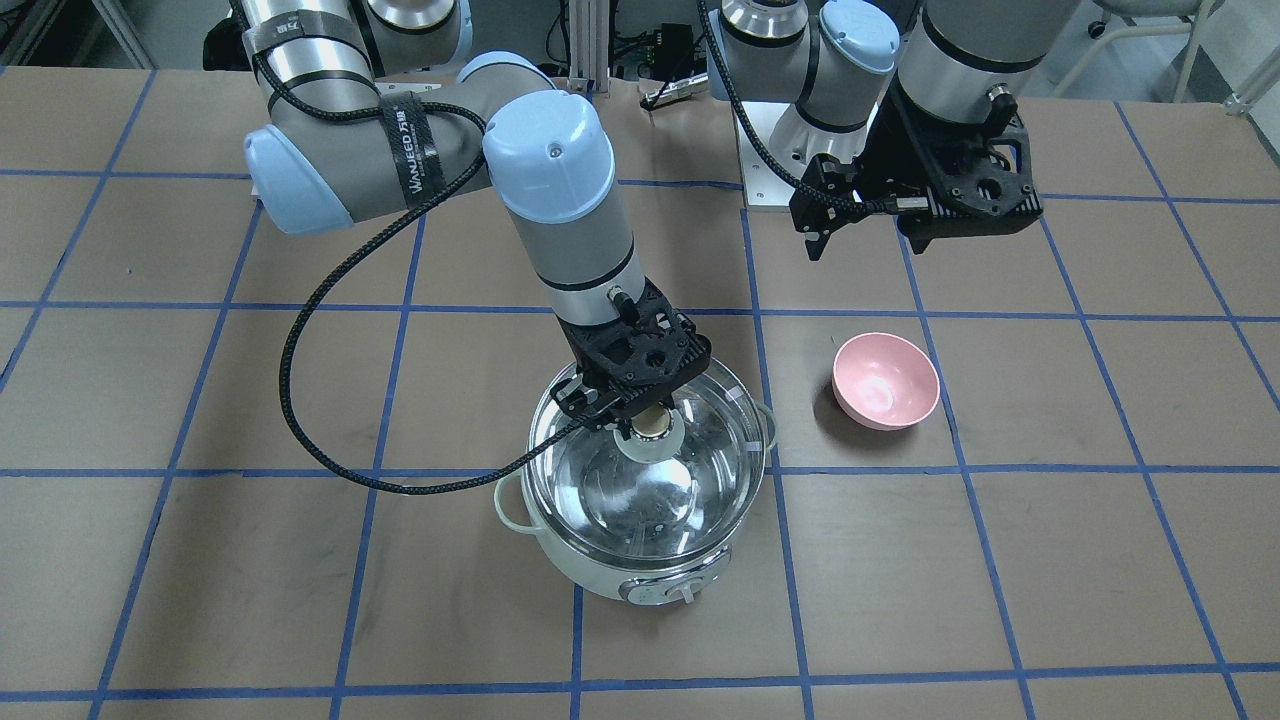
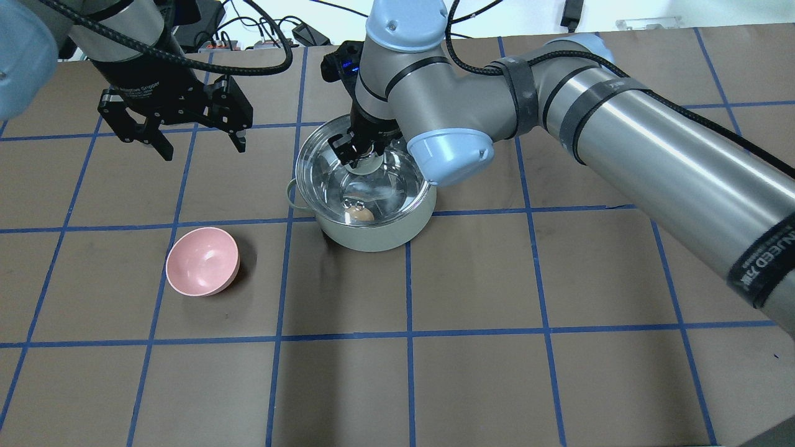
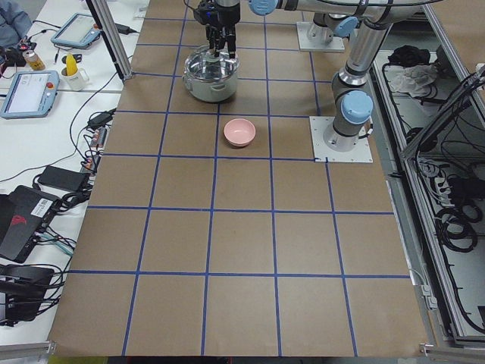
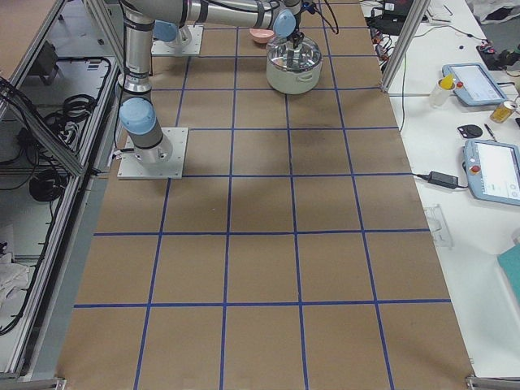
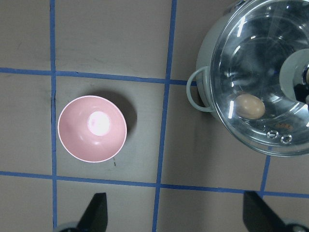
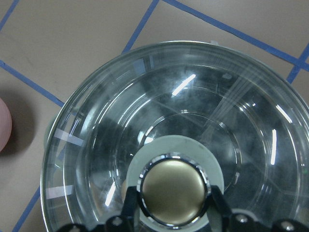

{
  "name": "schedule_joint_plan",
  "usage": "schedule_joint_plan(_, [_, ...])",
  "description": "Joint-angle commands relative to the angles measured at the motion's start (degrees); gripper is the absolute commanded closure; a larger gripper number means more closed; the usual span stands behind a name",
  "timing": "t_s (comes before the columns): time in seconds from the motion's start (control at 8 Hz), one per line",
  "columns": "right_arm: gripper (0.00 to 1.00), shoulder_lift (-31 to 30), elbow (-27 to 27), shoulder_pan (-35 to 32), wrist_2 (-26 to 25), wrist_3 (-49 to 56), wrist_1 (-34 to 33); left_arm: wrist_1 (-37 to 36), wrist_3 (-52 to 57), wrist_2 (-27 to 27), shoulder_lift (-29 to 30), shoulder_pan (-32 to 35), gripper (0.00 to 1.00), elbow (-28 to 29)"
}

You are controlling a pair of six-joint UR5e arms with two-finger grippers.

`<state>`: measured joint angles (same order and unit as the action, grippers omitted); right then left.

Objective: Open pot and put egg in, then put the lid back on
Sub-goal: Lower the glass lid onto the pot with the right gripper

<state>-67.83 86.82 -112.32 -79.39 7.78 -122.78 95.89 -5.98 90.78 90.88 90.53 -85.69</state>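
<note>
Brown gridded tabletop [image 1: 200,560], pot [image 1: 600,575] on it, egg [image 5: 250,105] inside; right gripper [image 1: 650,420] clamped on knob [image 6: 173,195] of lid [image 1: 700,470] to seat it squarely; left gripper [image 2: 204,151] spread open, idle near pink bowl [image 2: 202,261], out of way.

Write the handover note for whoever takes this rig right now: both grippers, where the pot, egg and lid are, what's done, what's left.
Right gripper: shut on the knob of the lid.
Left gripper: open, empty, raised, away from the pot.
Egg: inside the pot, seen through the glass.
Lid: covers the pot's mouth; whether it is fully seated is unclear.
Done: egg in, lid over pot.
Left: confirm seating, release the knob, lift the right arm clear.
</note>
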Motion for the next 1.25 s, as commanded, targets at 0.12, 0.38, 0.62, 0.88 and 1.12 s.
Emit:
schedule_joint_plan(0.12, [1.0,0.2,-0.1,0.0,-0.1,1.1,-0.9,0.0,0.0,0.0,0.0,0.0,0.0,0.0])
schedule_joint_plan(0.38, [1.0,0.7,0.0,0.0,-0.1,1.3,-2.0,-0.1,0.0,0.0,0.0,0.0,0.0,0.0])
schedule_joint_plan(0.62, [1.0,0.8,0.2,0.0,-0.1,2.0,-1.7,-0.1,0.0,0.0,0.0,0.0,0.0,0.0])
schedule_joint_plan(0.88, [1.0,0.6,0.2,0.0,-0.1,1.5,-1.3,-0.1,0.0,0.0,0.0,0.0,0.0,0.0])
schedule_joint_plan(1.12, [0.83,0.7,0.2,0.0,-0.1,1.7,-1.3,-0.1,0.0,0.0,0.0,0.0,0.0,0.0])
